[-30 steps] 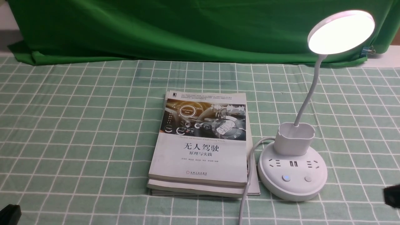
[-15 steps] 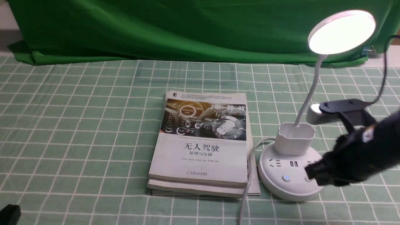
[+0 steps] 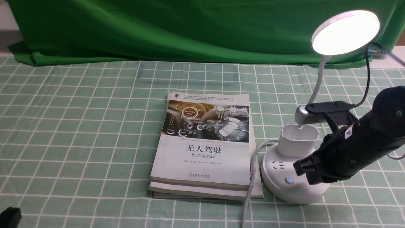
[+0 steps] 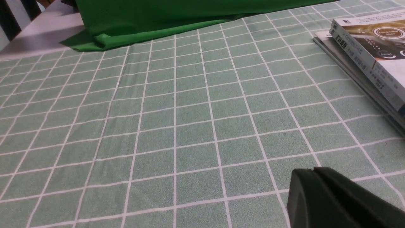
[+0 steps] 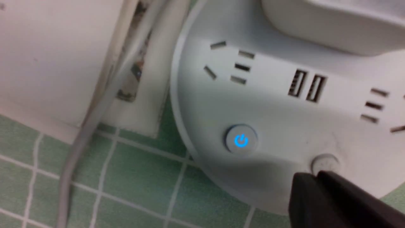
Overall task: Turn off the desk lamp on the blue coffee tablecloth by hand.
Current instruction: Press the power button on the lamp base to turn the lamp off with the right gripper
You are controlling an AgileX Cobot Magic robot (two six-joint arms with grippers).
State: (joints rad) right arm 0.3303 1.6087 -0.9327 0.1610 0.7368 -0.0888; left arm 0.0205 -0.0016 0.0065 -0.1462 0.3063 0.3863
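Blocked just left of the desk lamp [image 3: 278,171] by stacked books [image 3: 202,152] and a grey cord [image 3: 250,193]. Open farther left, across bare blue coffee tablecloth [image 3: 79,126]. Crowded over the lamp's base by the right pincer [image 3: 300,169], with the cup holder [image 3: 297,139] rising just behind. Closed off behind the lamp by a green backdrop [image 3: 190,28].

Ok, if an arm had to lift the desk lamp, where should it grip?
Probably the cup holder, from above, pinching its near wall: it stands upright and open-topped. The round base looks too wide and flat, and the neck is thin.
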